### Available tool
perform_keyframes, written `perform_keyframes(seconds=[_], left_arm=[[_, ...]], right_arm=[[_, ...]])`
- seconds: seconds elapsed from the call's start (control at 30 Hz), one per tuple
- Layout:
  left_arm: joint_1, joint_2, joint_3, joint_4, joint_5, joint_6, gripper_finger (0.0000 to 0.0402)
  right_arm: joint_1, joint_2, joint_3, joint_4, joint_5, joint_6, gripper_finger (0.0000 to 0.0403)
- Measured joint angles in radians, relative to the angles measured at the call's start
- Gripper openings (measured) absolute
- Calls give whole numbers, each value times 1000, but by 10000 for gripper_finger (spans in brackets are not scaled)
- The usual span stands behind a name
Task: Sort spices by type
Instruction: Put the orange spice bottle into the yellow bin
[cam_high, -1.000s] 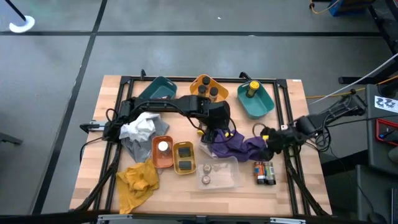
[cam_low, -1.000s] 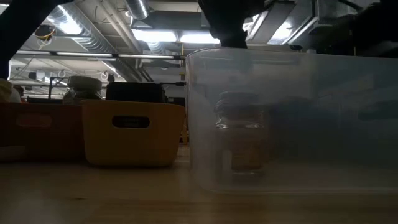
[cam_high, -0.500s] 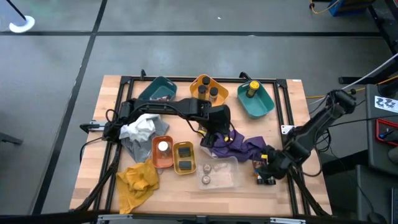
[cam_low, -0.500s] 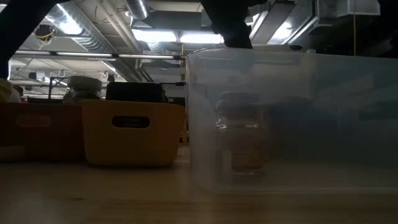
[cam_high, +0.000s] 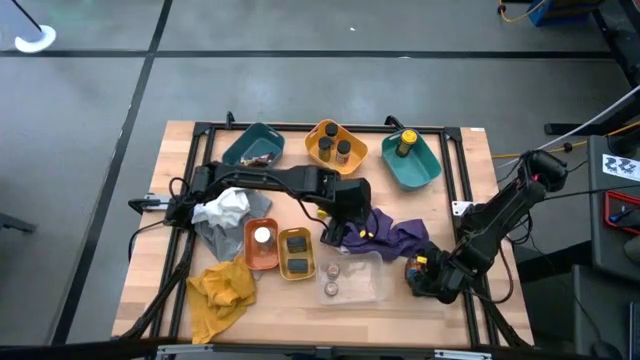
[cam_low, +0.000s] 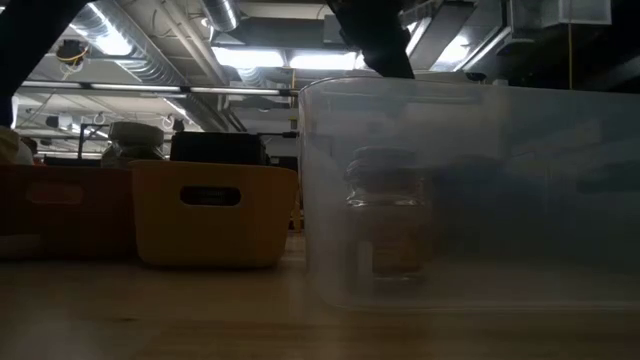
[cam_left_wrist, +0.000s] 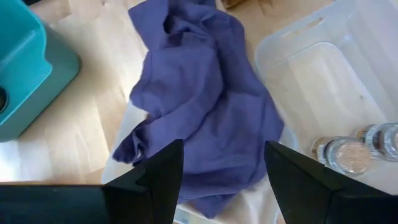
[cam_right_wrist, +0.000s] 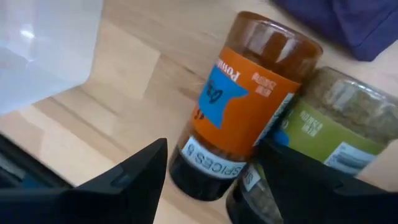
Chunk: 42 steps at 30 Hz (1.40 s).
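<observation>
Taking the clear plastic bin near the counter's front edge as the landmark and reading from the left: a yellow cloth lies well to its left, then an orange tray with a white-lidded jar and a yellow tray with two dark tins sit just beside the bin's left end. Two pale-lidded jars stand inside the bin.

The left pincer hovers just behind the bin over the purple cloth, its fingers spread and holding nothing.

Just to the right of the bin, two jars lie on their sides touching each other: one with an orange label and one with a green label. The right pincer is down at them with its fingers spread, one on the orange jar's open side and the other over the line where the two jars meet; nothing is pinched yet.

The step in hand looks like picking up the orange-labelled jar. To do it well, the finger on the jars' seam should slip cleanly between them instead of riding onto the green one, and the pincer should close across the jar's middle, square to its long axis, so the round body does not roll away. A straight lift afterwards would keep the neighbour from being dragged along.
</observation>
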Motion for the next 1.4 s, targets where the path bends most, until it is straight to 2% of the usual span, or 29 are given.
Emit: perform_keyframes(seconds=[0.4, 0.83, 0.93, 1.17, 1.4], left_arm=[[-7, 0, 0, 0, 0, -8, 208], [-6, 0, 0, 0, 0, -15, 208], [-7, 0, 0, 0, 0, -17, 208], [-7, 0, 0, 0, 0, -19, 208], [-7, 0, 0, 6, 0, -16, 208]], right_arm=[[-3, 19, 0, -19, 38, 6, 257], [-3, 151, 0, 17, 32, 10, 255], [-3, 159, 0, 22, 33, 6, 238], [-3, 159, 1, 25, 47, -25, 161], [-5, 127, 91, -105, 113, -122, 156]])
